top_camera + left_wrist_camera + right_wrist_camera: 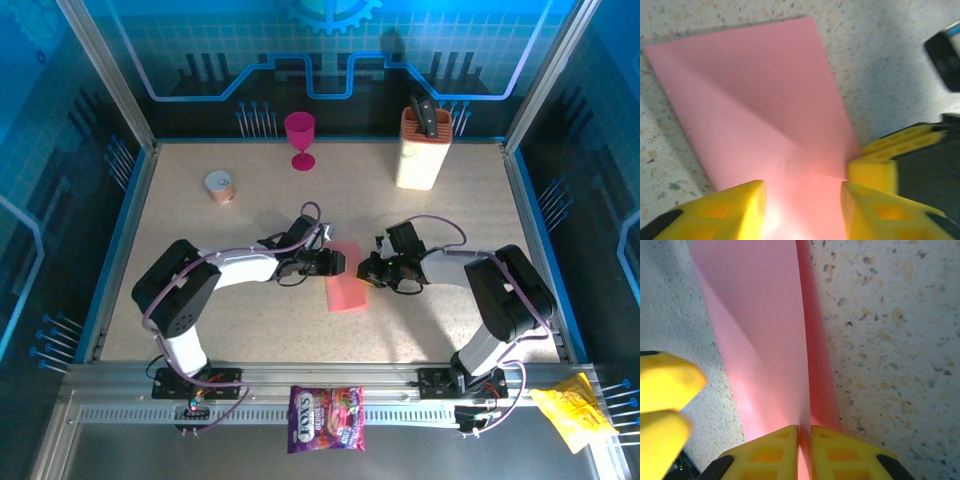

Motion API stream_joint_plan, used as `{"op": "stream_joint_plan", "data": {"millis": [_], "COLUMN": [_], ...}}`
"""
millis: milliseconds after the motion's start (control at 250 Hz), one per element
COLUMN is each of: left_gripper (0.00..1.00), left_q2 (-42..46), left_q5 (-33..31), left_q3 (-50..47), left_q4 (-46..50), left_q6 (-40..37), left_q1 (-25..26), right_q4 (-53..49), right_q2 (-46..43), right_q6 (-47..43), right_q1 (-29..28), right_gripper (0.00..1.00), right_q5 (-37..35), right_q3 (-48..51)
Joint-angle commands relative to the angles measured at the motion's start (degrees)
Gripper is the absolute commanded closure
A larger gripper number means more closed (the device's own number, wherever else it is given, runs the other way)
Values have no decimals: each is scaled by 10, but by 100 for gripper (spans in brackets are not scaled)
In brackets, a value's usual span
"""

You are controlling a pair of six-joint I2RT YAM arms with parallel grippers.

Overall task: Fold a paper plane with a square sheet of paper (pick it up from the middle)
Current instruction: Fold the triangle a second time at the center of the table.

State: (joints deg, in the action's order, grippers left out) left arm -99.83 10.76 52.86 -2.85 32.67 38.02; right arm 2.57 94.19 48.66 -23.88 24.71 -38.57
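Note:
The salmon-pink square sheet of paper (347,288) lies mid-table, folded over with a diagonal crease, between my two grippers. My left gripper (334,263) is at its left upper edge. In the left wrist view the left gripper (802,210) is open, its yellow fingers (720,212) spread apart over the paper (755,95). My right gripper (366,271) meets the sheet from the right. In the right wrist view the right gripper (805,447) is shut on a raised fold of the paper (765,330). The paper plane's dart shape is not visible.
A magenta goblet (299,135) and a cream knife block (422,148) stand at the back. A small round roll (220,186) sits at the back left. A purple candy bag (325,418) and a yellow wrapper (572,408) lie on the front rail.

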Motion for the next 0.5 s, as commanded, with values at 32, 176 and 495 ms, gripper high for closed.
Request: {"op": "stream_joint_plan", "data": {"millis": [32,176,495], "left_gripper": [45,41,37], "left_q2": [49,82,87], "left_q5": [-3,-45,-200], "left_q3": [-20,-46,-69], "left_q4": [38,62,41], "left_q6": [-28,-55,-89], "left_q1": [18,63,206], "right_q4": [22,35,28], "right_q2": [6,9,7], "right_q6": [14,22,24], "right_q1": [0,-4,-6], "right_gripper": [87,87,87], "right_q5": [13,16,16], "right_q3": [12,20,19]}}
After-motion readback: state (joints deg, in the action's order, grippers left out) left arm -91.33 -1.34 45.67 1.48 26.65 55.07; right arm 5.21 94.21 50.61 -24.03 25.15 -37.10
